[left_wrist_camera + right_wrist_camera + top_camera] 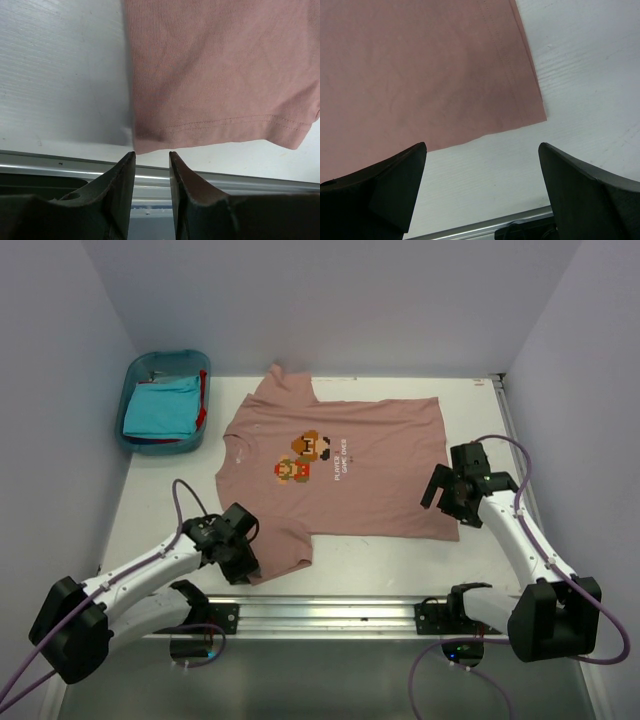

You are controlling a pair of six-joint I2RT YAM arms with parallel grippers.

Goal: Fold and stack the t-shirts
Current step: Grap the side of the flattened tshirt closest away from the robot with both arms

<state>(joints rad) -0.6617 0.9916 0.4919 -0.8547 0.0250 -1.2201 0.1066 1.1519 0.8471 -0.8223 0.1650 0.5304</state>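
Pink t-shirt [340, 475]: flat, print up, mid-bench [150, 510], collar toward the left edge, spread for folding.
Left gripper [151, 156]: jaws narrow, nothing between them, tips at the near sleeve's corner, apparently lined up to pinch it.
Right gripper [482, 147]: jaws wide, empty, over the near hem corner, probably to lift that same edge.
Turquoise t-shirt [160, 410], red t-shirt [203, 416]: in the blue bin [207, 368], far left corner, waiting.

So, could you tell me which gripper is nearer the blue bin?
Left. The left gripper is at the pink shirt's near sleeve, on the bin's side; the right gripper is across the shirt, by its hem corner.
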